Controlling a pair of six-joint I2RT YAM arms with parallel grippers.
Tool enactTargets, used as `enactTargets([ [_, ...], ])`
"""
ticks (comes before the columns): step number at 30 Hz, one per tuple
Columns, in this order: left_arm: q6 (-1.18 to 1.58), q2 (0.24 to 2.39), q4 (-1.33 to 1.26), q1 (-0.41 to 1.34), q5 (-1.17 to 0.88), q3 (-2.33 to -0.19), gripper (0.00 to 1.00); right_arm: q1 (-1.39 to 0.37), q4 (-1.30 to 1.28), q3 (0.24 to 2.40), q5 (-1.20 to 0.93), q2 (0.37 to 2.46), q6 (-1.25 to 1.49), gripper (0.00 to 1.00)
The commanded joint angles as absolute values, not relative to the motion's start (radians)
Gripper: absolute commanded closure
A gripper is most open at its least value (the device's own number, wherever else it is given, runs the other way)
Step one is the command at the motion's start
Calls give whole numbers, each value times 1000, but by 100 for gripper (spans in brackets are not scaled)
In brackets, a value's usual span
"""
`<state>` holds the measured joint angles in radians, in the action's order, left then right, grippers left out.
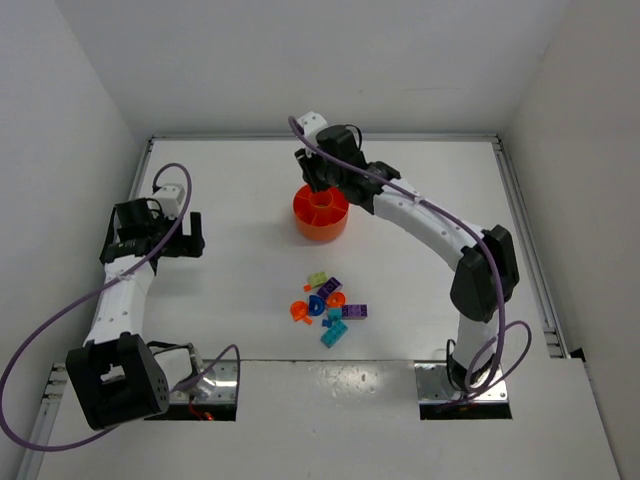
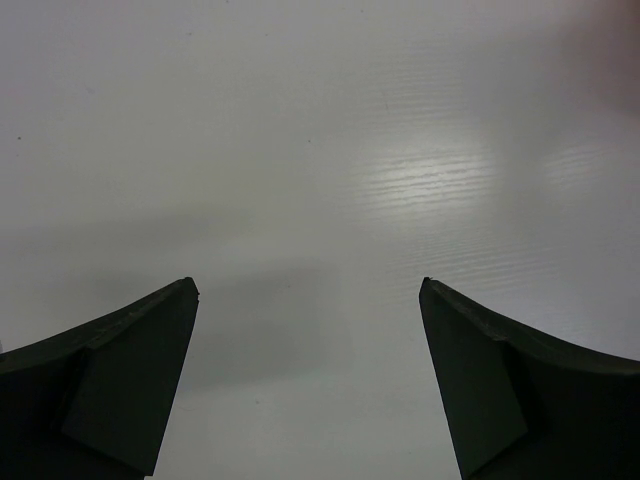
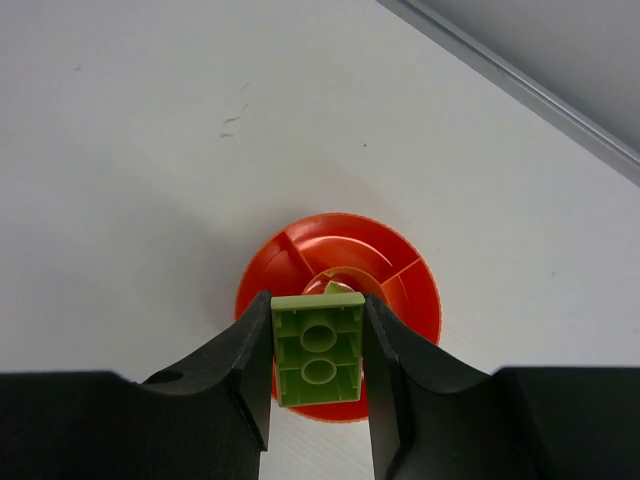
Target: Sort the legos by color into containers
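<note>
The right pincer [image 3: 318, 300] clamps a lime green brick [image 3: 318, 352] by its sides, directly above the orange dish [image 3: 405, 285], apparently lined up to drop it into a compartment. The left pincer [image 2: 310, 290] gapes wide, holding nothing, parked out of the way. The other legos [image 1: 328, 305] lie clustered on the white counter [image 1: 200, 310], which is boxed in by pale walls.

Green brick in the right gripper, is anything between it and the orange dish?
Nothing visible does. The right gripper holds the green brick in open air above the dish, whose compartments lie uncovered below it.
</note>
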<state>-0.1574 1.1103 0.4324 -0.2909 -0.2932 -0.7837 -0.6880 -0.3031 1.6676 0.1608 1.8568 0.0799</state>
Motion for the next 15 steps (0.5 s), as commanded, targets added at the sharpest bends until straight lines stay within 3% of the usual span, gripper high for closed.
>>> enactTargets([
  [1, -167, 1115, 422, -304, -311, -828, 0, -647, -187, 1643, 170, 1853, 149, 100],
  [15, -167, 1135, 422, -313, -321, -828, 0, -586, -225, 1674, 18, 1963, 209, 100],
])
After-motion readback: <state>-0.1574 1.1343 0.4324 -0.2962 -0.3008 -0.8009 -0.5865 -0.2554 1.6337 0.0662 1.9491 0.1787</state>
